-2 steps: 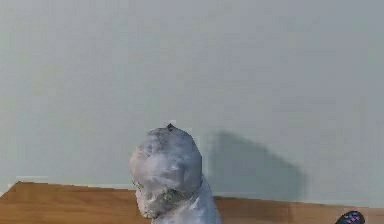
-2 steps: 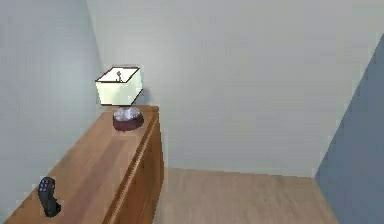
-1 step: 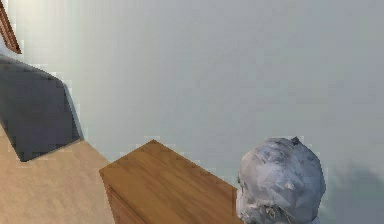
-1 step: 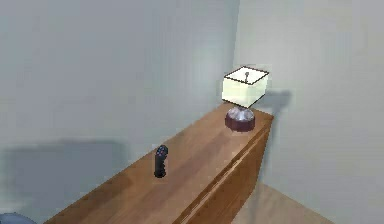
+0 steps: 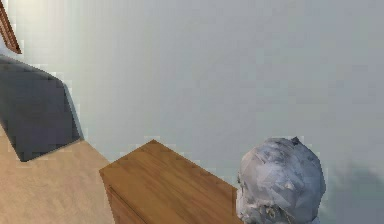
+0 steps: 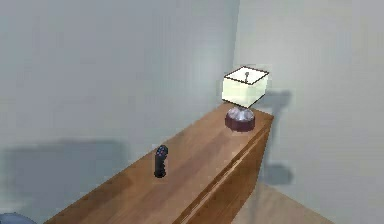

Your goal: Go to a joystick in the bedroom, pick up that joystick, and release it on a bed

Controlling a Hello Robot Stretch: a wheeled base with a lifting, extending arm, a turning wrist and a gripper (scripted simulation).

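While the pincer's state can't be told, and so no place can be set off from it, the joystick (image 6: 160,162) is plain enough in the arm side view. It is a small dark stick, upright, w/ a rounder knob at the top and a slightly wider foot. It stands on the cabinet top (image 6: 205,150), roughly mid-length and nearer the wall-side edge than the front edge.

The cabinet top is a long slab of warm brown wood, smooth and satin-looking, w/ a faint grain. Its front drops into flat wood panels split by a thin seam.

At the far end of the same top, well apart from the joystick, stands a lamp (image 6: 245,95). Its shade is boxy and cream-coloured w/ a thin dark rim, and it sits on a round, squat, dark reddish base. The wall (image 6: 100,70) behind is pale grey-green, matte and plain. A strip of tan floor (image 6: 290,210) shows at the view's lower right.

In the forward view, a wood corner (image 5: 165,180) of like colour juts in from below. At its right sits a bust (image 5: 282,180), mottled grey-white, rough and stone-like. Toward the view's left is a dark blue-grey slab (image 5: 35,110) w/ a paler edge, angular in shape, and above it a sliver of brown wood frame (image 5: 8,28).
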